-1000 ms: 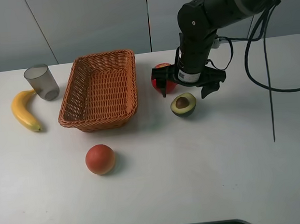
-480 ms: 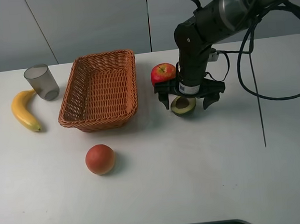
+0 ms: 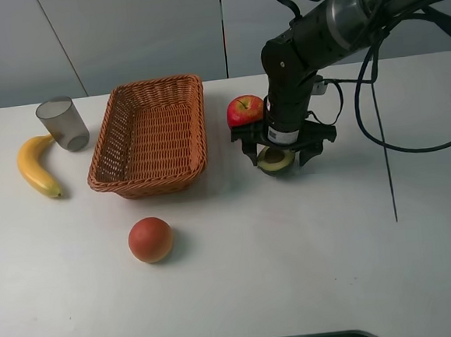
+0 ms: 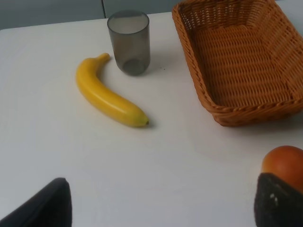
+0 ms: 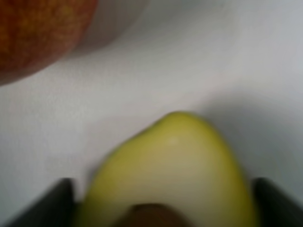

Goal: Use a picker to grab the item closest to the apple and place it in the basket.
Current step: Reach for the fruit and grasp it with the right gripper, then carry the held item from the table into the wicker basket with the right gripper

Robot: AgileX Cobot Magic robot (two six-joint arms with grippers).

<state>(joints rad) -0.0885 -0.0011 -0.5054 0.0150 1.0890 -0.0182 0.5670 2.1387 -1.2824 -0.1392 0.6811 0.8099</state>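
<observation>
1. From the high camera, the right pincer (image 3: 280, 152) points down at the desk (image 3: 310, 255). It is partly open and closing, with one finger on each side of the avocado half (image 3: 275, 161).
2. The avocado half lies on the desk with its cut side up. No finger seems to touch it.
3. The apple (image 3: 245, 110) stands just beside this pincer, toward the basket (image 3: 104, 164).
4. The basket is farther off on that same side. Its whole woven bottom shows.
5. Past the basket, well apart from the pincer, a grey cup (image 3: 62, 123) stands upright, with a banana (image 3: 35, 166) near it. A round orange-red fruit (image 3: 151, 239) lies alone on the desk.
6. From the left wrist camera, the left pincer (image 4: 161, 208) is open wide, with only desk between its dark fingers (image 4: 47, 205).
7. The round orange-red fruit (image 4: 283, 163) is just beyond one finger. Farther ahead are the banana (image 4: 106, 97), the see-through cup (image 4: 129, 42) and the basket (image 4: 251, 112). Their insides show only their own bottoms.
8. From the right wrist camera, the avocado half (image 5: 175, 161) fills the gap between the dark fingers (image 5: 52, 201). It looks blurry. The apple (image 5: 38, 33) is a little beyond it.
</observation>
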